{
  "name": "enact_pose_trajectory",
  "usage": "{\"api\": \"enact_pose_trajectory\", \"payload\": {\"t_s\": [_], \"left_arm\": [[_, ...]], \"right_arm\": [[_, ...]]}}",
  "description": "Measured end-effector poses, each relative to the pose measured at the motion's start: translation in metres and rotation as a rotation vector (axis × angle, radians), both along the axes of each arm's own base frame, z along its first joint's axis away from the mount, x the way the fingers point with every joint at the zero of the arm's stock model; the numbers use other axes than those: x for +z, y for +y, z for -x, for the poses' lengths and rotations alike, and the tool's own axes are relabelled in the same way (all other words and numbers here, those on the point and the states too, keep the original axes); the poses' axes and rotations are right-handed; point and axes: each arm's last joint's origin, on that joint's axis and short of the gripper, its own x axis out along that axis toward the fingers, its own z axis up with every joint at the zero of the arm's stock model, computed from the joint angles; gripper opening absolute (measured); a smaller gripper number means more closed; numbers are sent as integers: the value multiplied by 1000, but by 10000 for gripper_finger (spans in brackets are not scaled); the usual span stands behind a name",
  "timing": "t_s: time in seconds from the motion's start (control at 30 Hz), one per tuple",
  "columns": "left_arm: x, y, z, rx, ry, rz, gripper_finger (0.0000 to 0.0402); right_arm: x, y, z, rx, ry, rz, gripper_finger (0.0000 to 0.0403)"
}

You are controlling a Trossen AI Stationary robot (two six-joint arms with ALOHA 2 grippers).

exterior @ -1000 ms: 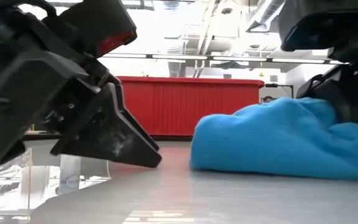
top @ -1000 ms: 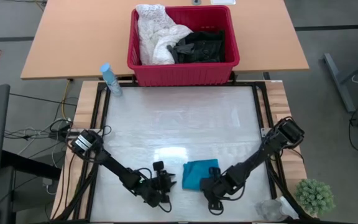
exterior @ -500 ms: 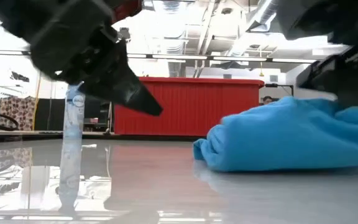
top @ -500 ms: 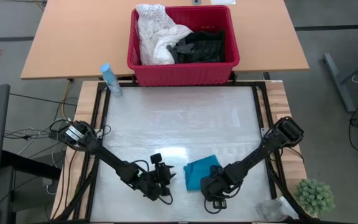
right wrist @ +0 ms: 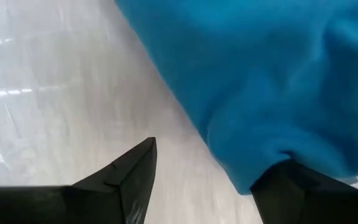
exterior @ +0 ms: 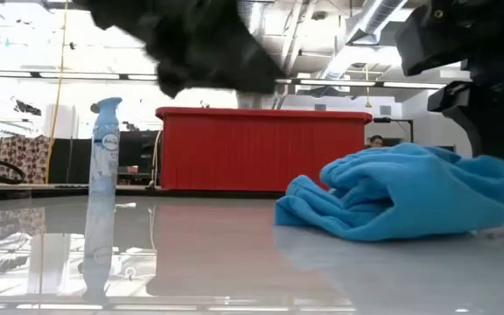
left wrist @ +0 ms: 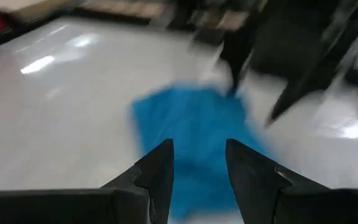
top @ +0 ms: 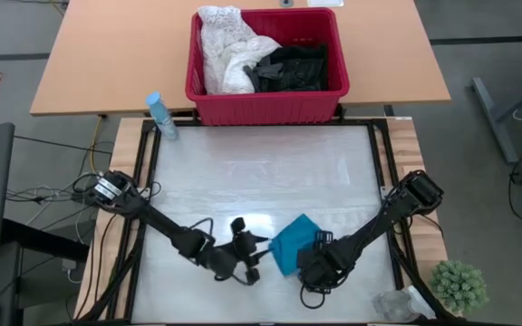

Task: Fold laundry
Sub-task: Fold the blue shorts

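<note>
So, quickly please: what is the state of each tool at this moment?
Left tool: open, holding nothing, aimed at the teal garment.
Right tool: open, fingers apart at the garment's edge, not gripping it.

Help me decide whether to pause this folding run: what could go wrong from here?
1. The teal garment lies bunched, not flat; a fold made now may come out lumpy.
2. The open right gripper has one finger under the cloth edge, so it could drag the cloth.
3. The left gripper and the right gripper sit close beside the garment and might collide.
</note>
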Motion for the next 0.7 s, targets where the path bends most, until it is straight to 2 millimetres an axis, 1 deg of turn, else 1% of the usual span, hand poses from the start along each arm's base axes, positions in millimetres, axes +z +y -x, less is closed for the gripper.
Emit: {"api": "enact_pose_trajectory", "payload": {"t_s": [0.1,0.17,0.27,0.37,0.43,0.53,0.6,0.7], "left_arm": [[6,16,-11,-164,-102,79,135],[3,29,-16,-242,-96,110,135],[-3,44,-19,-246,-23,67,135],[-10,52,-26,-253,-29,22,135],[-16,53,-29,-265,-27,18,135],[-25,48,-35,-322,-16,33,130],[-28,43,-39,-364,-8,13,122],[-28,39,-44,-383,-15,-29,105]], "right_arm": [[0,1,-1,0,-14,-7,260],[0,1,-2,0,-26,-16,260],[1,3,-4,0,-42,-27,260],[1,3,-6,-1,-58,-37,260],[1,2,-8,-5,-71,-45,260],[2,0,-11,-15,-85,-54,260],[2,-1,-13,-21,-91,-47,260],[2,-4,-15,-30,-103,-38,260]]}}
